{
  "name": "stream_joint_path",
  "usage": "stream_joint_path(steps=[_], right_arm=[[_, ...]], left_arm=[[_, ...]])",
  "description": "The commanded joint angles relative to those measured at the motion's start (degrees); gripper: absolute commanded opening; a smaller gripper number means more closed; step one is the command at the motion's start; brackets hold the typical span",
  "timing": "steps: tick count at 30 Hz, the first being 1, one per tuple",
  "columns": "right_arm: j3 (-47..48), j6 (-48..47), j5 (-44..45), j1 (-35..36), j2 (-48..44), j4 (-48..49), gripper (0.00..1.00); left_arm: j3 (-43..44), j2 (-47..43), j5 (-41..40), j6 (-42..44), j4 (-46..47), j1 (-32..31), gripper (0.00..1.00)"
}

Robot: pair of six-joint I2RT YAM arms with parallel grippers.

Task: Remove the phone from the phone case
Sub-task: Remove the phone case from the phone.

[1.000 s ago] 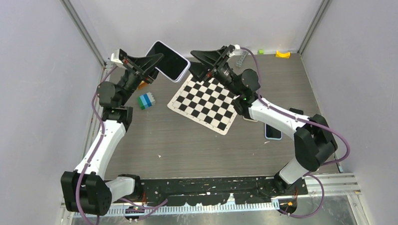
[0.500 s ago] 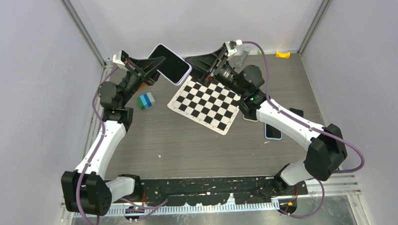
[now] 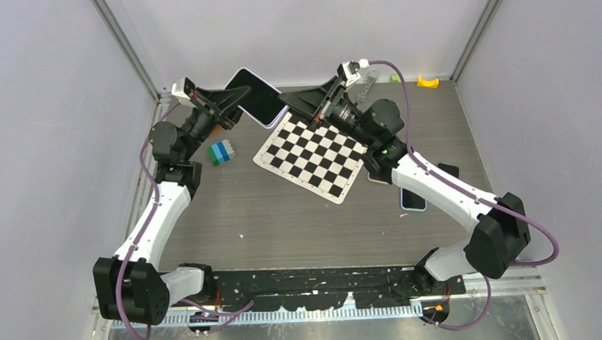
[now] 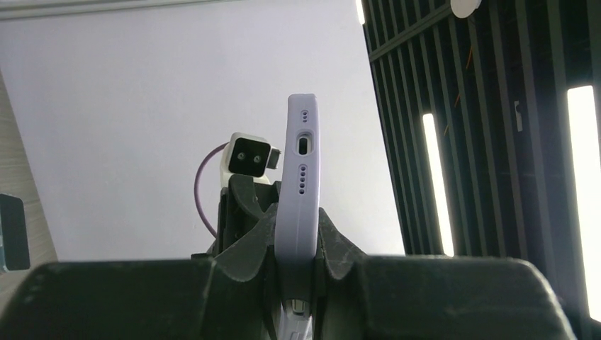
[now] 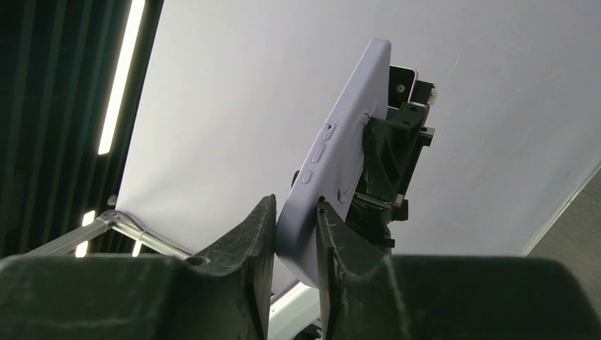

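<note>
Observed from the near edge of the grey wood-grain table [image 3: 285, 223]:

1. The black-screened phone [image 3: 256, 96] sits seated in its lavender soft-plastic phone case [image 5: 347, 127]. It is held in the air above the far left part of the table, close to the back wall, touching nothing below it.
2. The left gripper [image 3: 237, 104] is narrowed onto the case from the left. In the left wrist view the case edge with its port and speaker holes stands upright between the two fingers [image 4: 333, 237], both of which press against it.
3. The right gripper [image 3: 286, 102] meets the same case from the right. In the right wrist view its jaws are drawn in on a lower corner of the case, one finger on each face, with the side buttons showing just above the grip.
4. The two grippers face each other with only the phone between them.
5. On the table lie a black-and-white chequered mat [image 3: 312, 154], a blue-and-green block stack [image 3: 221, 152] near the left arm, a second phone with a pale blue rim [image 3: 413, 199] partly under the right arm, and a yellow curved piece [image 3: 428, 81] at the far right corner.
</note>
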Motion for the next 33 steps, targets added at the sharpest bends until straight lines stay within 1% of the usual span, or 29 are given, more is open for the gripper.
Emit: stream_joint_path(steps=[1,4,5,7,8,11,12,17,22,25,28,30,33], right_arm=[[0.59,3.26,0.58,0.41,0.54,2.17,0.24],[-0.40,11.07,1.23,0.41,3.15,6.31,0.20],[-0.79,13.26,1.56,0.41,4.71,9.24,0.17],[-2.23,21.75,2.53,0.64,7.36,14.42,0.14],[-2.45,23.56,3.16,0.84,8.27,17.26,0.12],[-2.07,29.45,3.87,2.14,11.84,19.68,0.06],[-1.80,30.18,4.03,2.69,12.93,20.12,0.02],[-0.48,36.23,5.22,4.06,15.83,21.83,0.01],[1.29,42.48,6.34,5.00,19.10,26.57,0.01],[1.80,47.05,5.74,6.09,19.61,23.35,0.01],[2.87,45.37,2.85,7.07,19.23,15.60,0.01],[3.19,45.01,1.54,7.28,19.28,12.43,0.01],[3.33,45.49,1.01,7.80,20.76,12.19,0.01]], left_arm=[[1.79,-1.75,-3.14,-5.68,9.39,0.03,0.00],[2.32,-2.16,-4.37,-7.55,10.91,-0.50,0.00],[2.57,-2.21,-4.86,-8.16,11.82,-0.63,0.00],[2.97,-2.34,-5.97,-9.14,13.26,-0.90,0.00],[3.18,-2.47,-6.35,-9.38,13.64,-0.91,0.00],[3.34,-2.81,-6.93,-9.36,13.80,-1.02,0.00],[3.26,-2.92,-7.17,-9.40,13.88,-1.03,0.00],[1.60,-4.12,-8.68,-9.49,14.24,-1.00,0.00],[0.08,-5.54,-9.50,-8.89,14.09,-1.00,0.00],[-0.66,-6.12,-9.46,-7.58,13.71,-1.04,0.00],[-1.40,-6.73,-9.37,-6.71,13.43,-1.05,0.00],[-1.80,-7.09,-9.73,-6.54,12.90,-1.03,0.00],[-1.48,-7.16,-10.24,-6.46,12.77,-1.00,0.00]])
